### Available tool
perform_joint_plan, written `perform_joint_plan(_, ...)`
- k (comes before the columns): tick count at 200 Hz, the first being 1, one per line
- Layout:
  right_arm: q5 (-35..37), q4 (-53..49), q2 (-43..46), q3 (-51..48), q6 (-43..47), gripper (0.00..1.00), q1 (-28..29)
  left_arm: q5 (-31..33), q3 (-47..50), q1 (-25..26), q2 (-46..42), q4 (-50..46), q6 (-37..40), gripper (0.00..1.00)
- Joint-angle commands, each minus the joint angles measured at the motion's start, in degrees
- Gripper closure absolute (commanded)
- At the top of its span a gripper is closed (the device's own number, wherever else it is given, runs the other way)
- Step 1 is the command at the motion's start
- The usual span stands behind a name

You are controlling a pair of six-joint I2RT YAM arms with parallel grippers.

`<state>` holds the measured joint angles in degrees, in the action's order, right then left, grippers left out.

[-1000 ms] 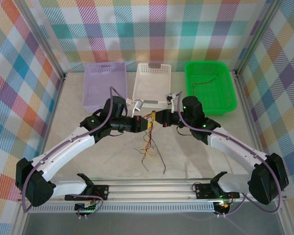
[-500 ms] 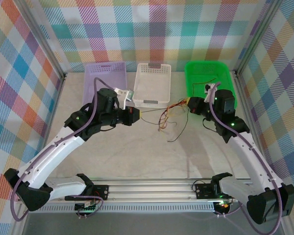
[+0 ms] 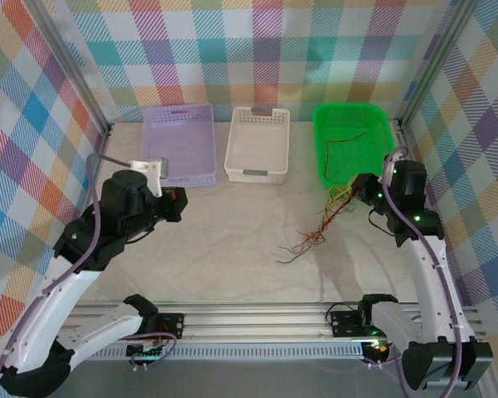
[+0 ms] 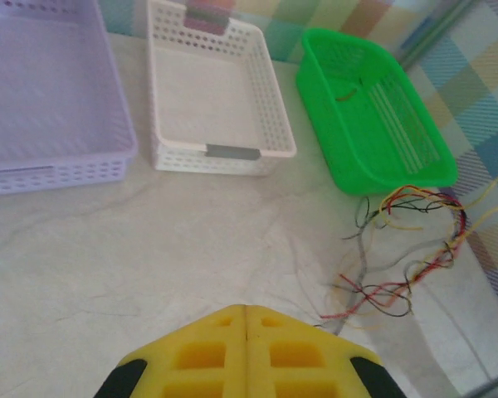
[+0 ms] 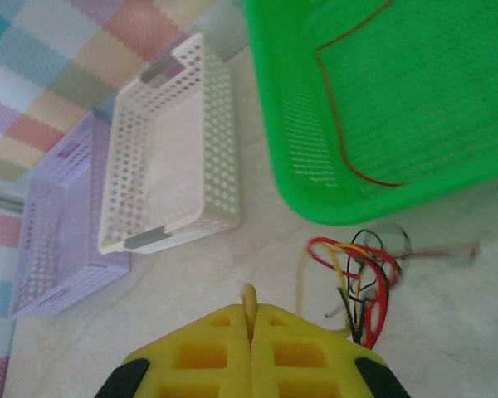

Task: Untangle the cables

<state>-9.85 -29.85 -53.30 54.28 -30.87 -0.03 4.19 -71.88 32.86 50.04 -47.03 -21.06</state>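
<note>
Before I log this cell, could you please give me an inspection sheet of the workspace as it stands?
Surface: pale marbled table, no spills seen.
Job's things: tangled red, yellow and black cables trail on the table by the green basket; one wire lies inside it.
Clutter: nothing seen.
End effectors: left end effector shut, empty; right end effector shut on the cables.
Cables: purple arm cables run along both arms.
Surroundings: purple basket, white basket, plaid walls.

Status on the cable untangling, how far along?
Done: one reddish wire lies alone in the green basket. In hand: the right gripper is shut on a yellow strand of the bunch. Left: that bunch is tangled, trailing on the table; the left gripper is shut, holding nothing.
</note>
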Motion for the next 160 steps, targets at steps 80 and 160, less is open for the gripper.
perform_joint_plan(80,-34.87,19.42,7.54,-3.71,-6.77,1.00,-1.48,-20.93,9.98,-0.55,5.32,12.13,-8.00,0.94)
perform_joint_plan(160,-44.30,34.90,5.39,-6.09,-15.27,1.00,3.04,-31.31,18.50,6.54,10.30,43.21,-21.33,0.37)
